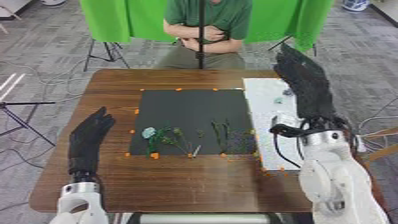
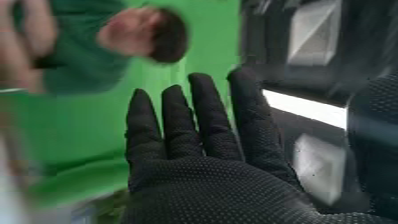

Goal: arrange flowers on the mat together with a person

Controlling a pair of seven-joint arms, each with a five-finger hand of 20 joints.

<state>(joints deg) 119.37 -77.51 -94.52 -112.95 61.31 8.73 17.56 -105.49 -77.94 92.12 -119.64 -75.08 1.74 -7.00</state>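
In the head view a dark mat (image 1: 178,107) lies on the brown table, with flowers along its near half: a pale blue bloom (image 1: 148,132) at its left, green stems (image 1: 219,132) and a purple sprig (image 1: 241,141) to the right. My right hand (image 1: 307,90) is over the white sheet at the table's right side, its fingers straight; the right wrist view has this right hand (image 2: 213,185) with fingers extended and nothing held. My left hand (image 1: 87,142) hovers partly open left of the mat, over the wood.
The white sheet (image 1: 266,107) right of the mat bears small pale green pieces (image 1: 278,100), partly beside my right hand. Orange marks surround the mat. Across the table a person sits with arms folded, hands off the flowers.
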